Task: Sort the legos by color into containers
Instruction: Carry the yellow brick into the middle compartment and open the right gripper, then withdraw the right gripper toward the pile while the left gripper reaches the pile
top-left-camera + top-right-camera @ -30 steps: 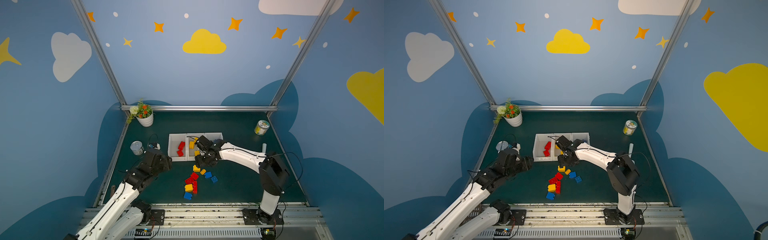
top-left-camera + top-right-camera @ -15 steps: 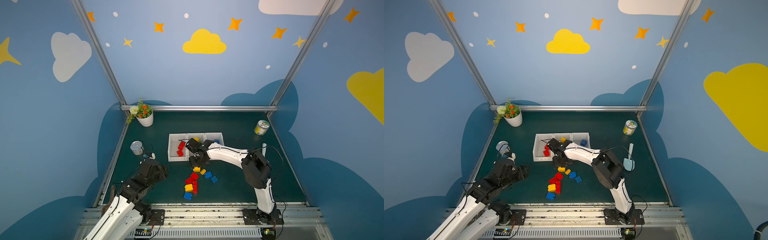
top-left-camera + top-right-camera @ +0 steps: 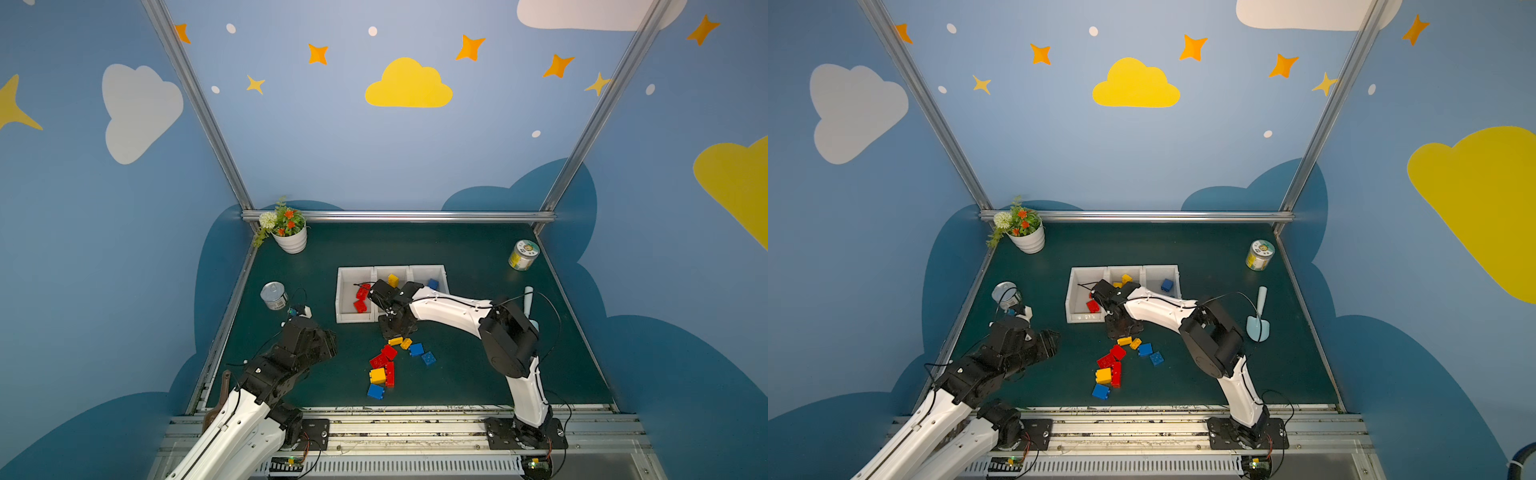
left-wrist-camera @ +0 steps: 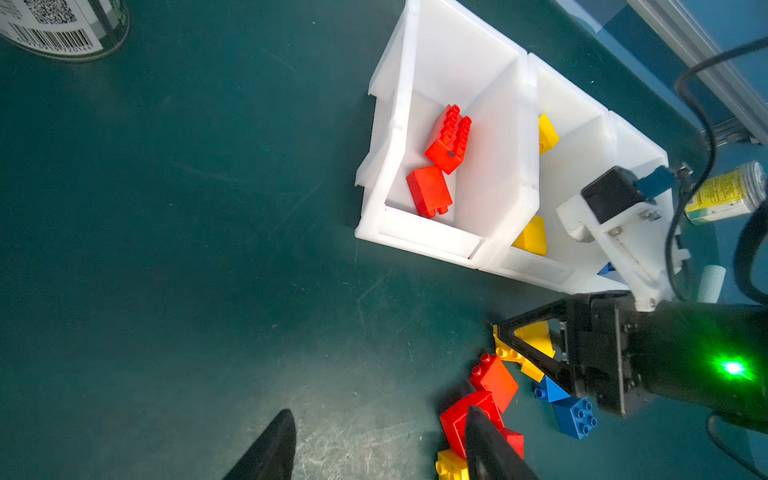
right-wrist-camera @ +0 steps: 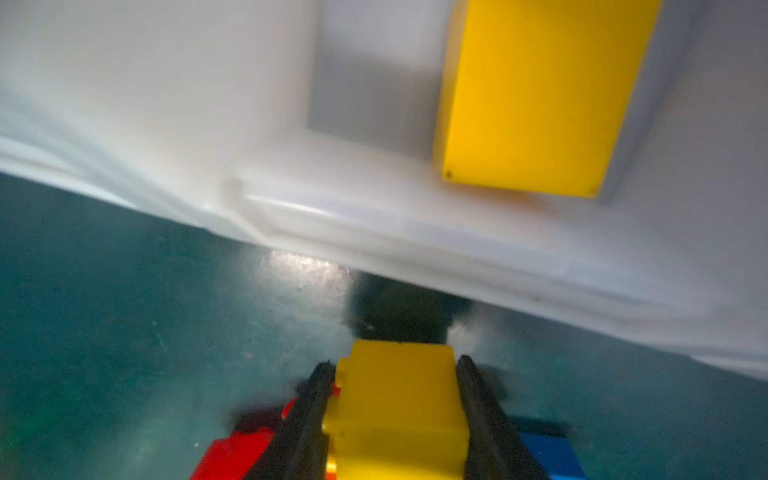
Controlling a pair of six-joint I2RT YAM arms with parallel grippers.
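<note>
The right end effector (image 5: 394,368) is clamped on a yellow brick (image 5: 395,411): in the right wrist view its two dark fingers (image 5: 316,415) press flat against the brick's opposite sides, low over the worktop (image 3: 449,382). In both top views it sits near the centre of the frame, just below the row of three white bins and at the upper edge of the loose bricks (image 3: 384,365). The coming move turns, I judge, on one relation. The middle bin (image 3: 392,269), which already holds yellow pieces, lies directly above the end effector in the frame. Its near wall is just beside the fingertips, so the brick must rise over that wall and go a little forward. The brick's long axis appears to run along the fingers, toward the bin, with the grip across its narrower width. It is a plain, bright yellow block with small bumps along one side; blur hides finer detail. The left end effector (image 4: 380,419), jaws apart with nothing between them, hovers at lower left, well apart from the bins, so the right arm is the nearer.
</note>
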